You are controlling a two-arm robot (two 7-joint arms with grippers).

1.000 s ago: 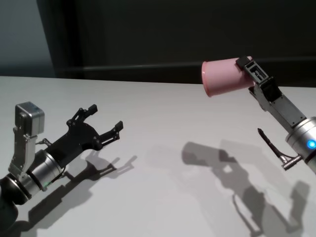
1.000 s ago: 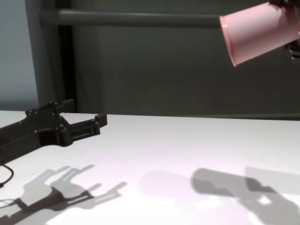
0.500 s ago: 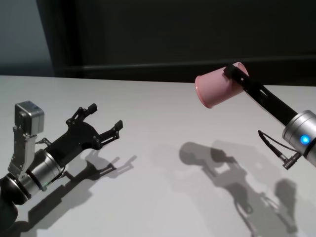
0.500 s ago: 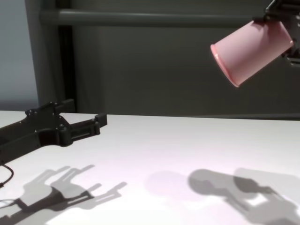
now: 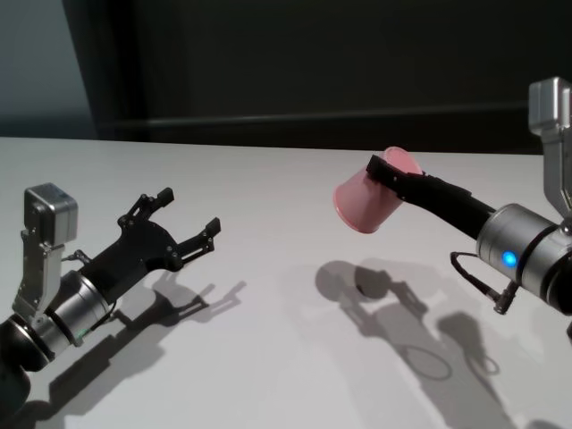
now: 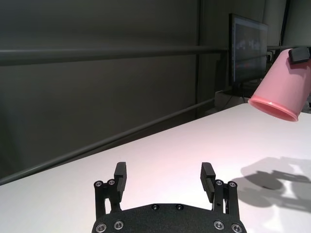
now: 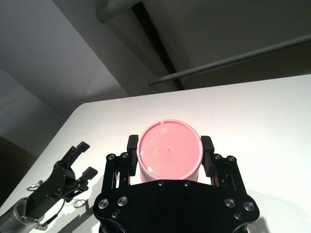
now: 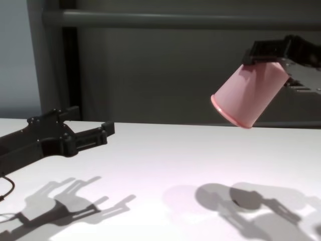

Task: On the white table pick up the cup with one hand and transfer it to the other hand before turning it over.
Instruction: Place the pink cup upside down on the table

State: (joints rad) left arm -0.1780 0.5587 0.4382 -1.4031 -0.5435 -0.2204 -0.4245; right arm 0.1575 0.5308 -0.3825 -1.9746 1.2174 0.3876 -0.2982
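While the cup (image 5: pixel 371 196) hangs mouth-down above the white surface (image 5: pixel 268 295), both grippers face each other across open room.

Nearest, at the surface's near left, the left gripper (image 5: pixel 189 220) hovers low with its fingers spread wide, holding and touching nothing; bare surface stretches ahead of its tips and toward the far edge, which meets a dark wall behind. Across a broad free stretch of surface, well apart from the left gripper, the right gripper (image 7: pixel 167 152) is clamped on the cup near its flat base, one finger on each side. Tilted, the cup's rim points down and toward the left gripper, lifted clear of the surface, with only its shadow lying beneath it.
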